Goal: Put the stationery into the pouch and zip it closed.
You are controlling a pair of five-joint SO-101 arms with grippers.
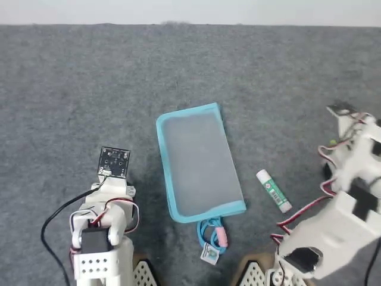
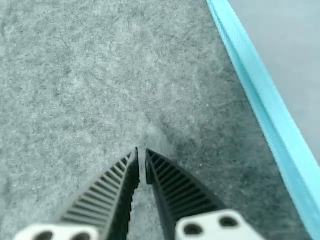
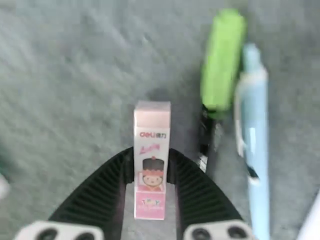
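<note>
The pouch (image 1: 199,164), clear-faced with a light blue zip edge (image 2: 265,100), lies flat in the middle of the grey mat. Its pink and blue pull strap (image 1: 212,235) hangs off the near end. A white and green glue stick (image 1: 274,190) lies just to the right of it. My left gripper (image 2: 141,152) is shut on nothing, low over the mat beside the pouch's left edge. My right gripper (image 3: 150,155) is shut on a pink eraser (image 3: 151,160) at the far right. A green highlighter (image 3: 222,60) and a light blue pen (image 3: 252,130) lie side by side close to it.
The left arm (image 1: 107,202) stands at the near left and the right arm (image 1: 351,179) at the near right, covering the stationery below it in the high view. Bare grey mat (image 1: 89,83) stretches across the far half of the table.
</note>
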